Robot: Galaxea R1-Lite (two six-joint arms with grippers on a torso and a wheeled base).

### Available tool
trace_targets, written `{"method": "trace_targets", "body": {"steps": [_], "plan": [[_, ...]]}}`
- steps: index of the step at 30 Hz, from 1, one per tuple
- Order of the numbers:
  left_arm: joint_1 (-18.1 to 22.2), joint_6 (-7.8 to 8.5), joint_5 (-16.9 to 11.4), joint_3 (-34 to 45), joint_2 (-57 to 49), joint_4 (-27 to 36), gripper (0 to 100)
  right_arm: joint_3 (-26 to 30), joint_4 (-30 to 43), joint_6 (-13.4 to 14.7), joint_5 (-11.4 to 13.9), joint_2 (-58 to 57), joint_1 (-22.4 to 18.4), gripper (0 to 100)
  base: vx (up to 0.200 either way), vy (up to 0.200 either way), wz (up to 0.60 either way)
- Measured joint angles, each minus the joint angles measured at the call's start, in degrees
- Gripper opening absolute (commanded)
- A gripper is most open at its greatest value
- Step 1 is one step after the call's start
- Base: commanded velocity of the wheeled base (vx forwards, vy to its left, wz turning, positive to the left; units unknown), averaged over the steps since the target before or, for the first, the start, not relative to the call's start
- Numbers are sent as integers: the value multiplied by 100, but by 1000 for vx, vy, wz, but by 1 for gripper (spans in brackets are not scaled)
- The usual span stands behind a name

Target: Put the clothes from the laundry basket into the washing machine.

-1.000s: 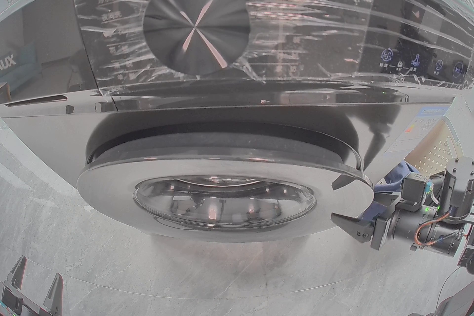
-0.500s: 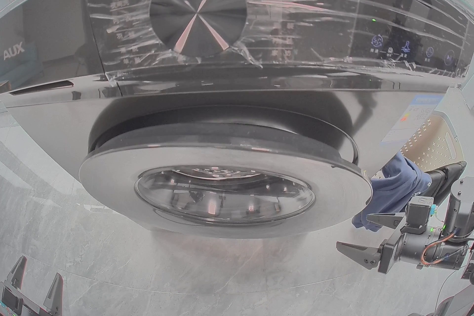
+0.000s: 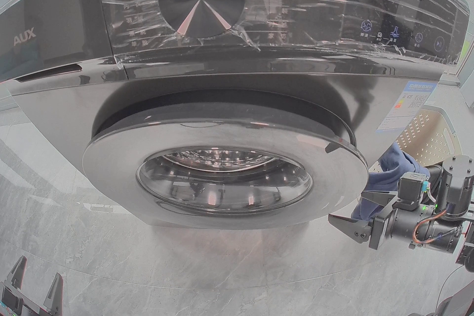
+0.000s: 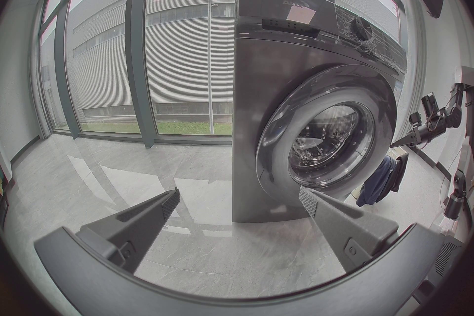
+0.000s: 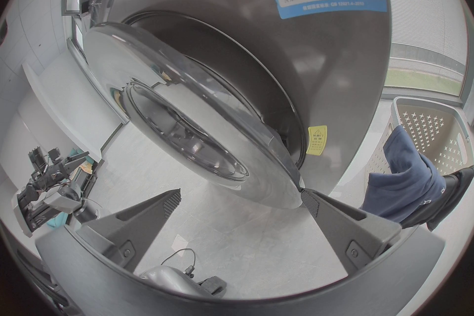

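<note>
Ahead, washer door [image 3: 222, 174] barely ajar, covering drum; blue garment [image 3: 392, 171] draped over basket [image 3: 434, 134]; both jaws wide, empty.

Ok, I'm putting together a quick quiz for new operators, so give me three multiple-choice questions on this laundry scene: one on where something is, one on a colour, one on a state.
1. Where is the blue garment?
A) in the drum
B) draped over the basket rim
C) flat on the floor

2. What colour is the washing machine?
A) white
B) red
C) dark grey

3. How is the right gripper?
A) open and empty
B) shut on cloth
C) shut on a cable

Answers: 1 B, it hangs over the rim beside the machine; 2 C, its whole front is dark grey; 3 A, it is spread wide and holds nothing.
</note>
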Motion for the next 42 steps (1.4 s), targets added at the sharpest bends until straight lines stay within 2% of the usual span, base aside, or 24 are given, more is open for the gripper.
{"method": "trace_targets", "body": {"steps": [6, 13, 17, 24, 32, 37, 42], "plan": [[0, 0, 4, 0, 0, 0, 100, -24, 7, -56, 62, 168, 66, 100, 0, 0, 0], [5, 5, 0, 0, 2, 0, 100, 356, 76, -63, 29, -26, 210, 100, 0, 0, 0], [0, 7, -2, 0, 2, 2, 100, 394, 78, -112, 24, -98, -7, 100, 0, 0, 0], [0, 5, -2, 0, 2, 0, 100, -33, 16, -204, 49, 143, -358, 100, 0, 0, 0], [0, 7, 0, 0, 2, 0, 100, -485, -1, -200, 211, 538, -319, 100, 0, 0, 0], [0, 7, -2, 0, 0, 2, 100, -386, 12, -197, 238, 584, -239, 100, 0, 0, 0], [0, 9, -2, 0, 2, 0, 100, -16, 16, -190, 235, 429, -151, 100, -200, 0, 0]]}}
